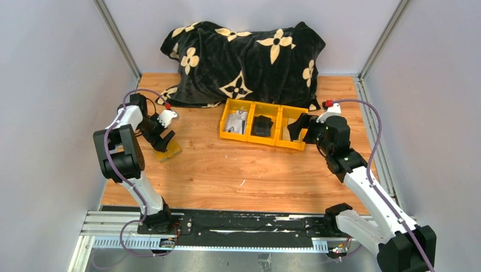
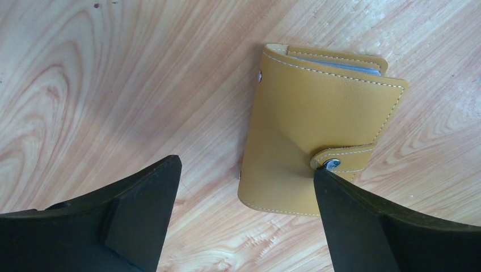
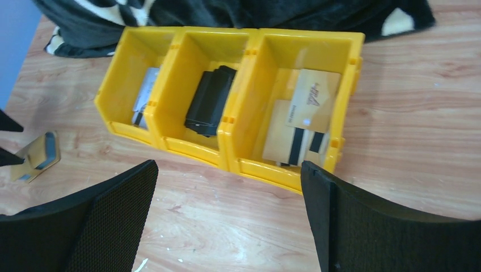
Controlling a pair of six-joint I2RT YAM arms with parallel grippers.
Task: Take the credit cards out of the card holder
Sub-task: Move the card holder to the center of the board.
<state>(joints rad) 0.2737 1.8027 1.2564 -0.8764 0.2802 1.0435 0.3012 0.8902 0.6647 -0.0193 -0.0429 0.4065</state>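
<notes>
The card holder (image 2: 317,119) lies flat on the wood, a mustard-yellow case with its strap snapped shut. Blue-grey pocket edges (image 2: 340,63) show at its far end; no cards show in it. My left gripper (image 2: 244,170) is open just above it, the right fingertip (image 2: 332,187) at the snap button, the left fingertip off its side. From above, the holder (image 1: 170,152) sits under the left gripper (image 1: 164,140). My right gripper (image 1: 298,127) is open and empty at the right bin, the holder (image 3: 37,156) far to its left. Pale grey flat pieces (image 3: 147,90) lie in the left bin.
Three joined yellow bins (image 3: 249,164) stand mid-table: the left with pale pieces, the middle with a black lump (image 3: 210,101), the right with beige striped cards (image 3: 303,113). A black blanket with cream flowers (image 1: 244,54) lies behind them. Grey walls close in both sides.
</notes>
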